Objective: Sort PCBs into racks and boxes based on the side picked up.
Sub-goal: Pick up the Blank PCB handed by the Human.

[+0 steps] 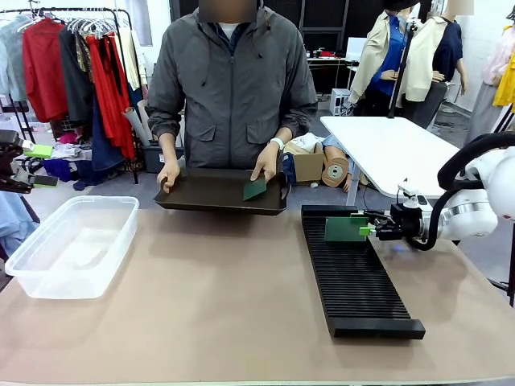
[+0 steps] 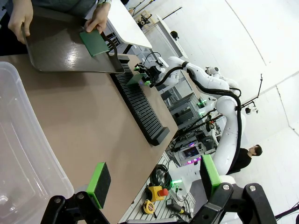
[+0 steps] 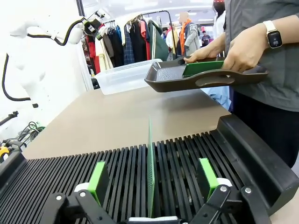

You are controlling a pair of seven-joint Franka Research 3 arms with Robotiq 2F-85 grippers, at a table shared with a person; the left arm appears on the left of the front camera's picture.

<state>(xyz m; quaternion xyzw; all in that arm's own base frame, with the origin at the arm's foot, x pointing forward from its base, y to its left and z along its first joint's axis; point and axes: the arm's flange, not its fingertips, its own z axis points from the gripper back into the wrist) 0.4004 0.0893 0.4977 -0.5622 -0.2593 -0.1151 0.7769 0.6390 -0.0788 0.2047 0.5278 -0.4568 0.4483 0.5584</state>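
Green PCB [image 3: 150, 154] upright, lower centre in the right wrist view — rack [image 3: 187, 156] slot holds it; your right gripper [image 3: 153, 178] gapes clear, left gripper [image 2: 154, 179] wide, empty.

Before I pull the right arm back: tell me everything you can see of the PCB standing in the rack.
The PCB is a thin green rectangular board standing on edge in a slot near the far end of the black ribbed rack. In the right wrist view it shows edge-on, midway between the right gripper's open green pads, with a gap on each side. Only the rack seems to touch it.
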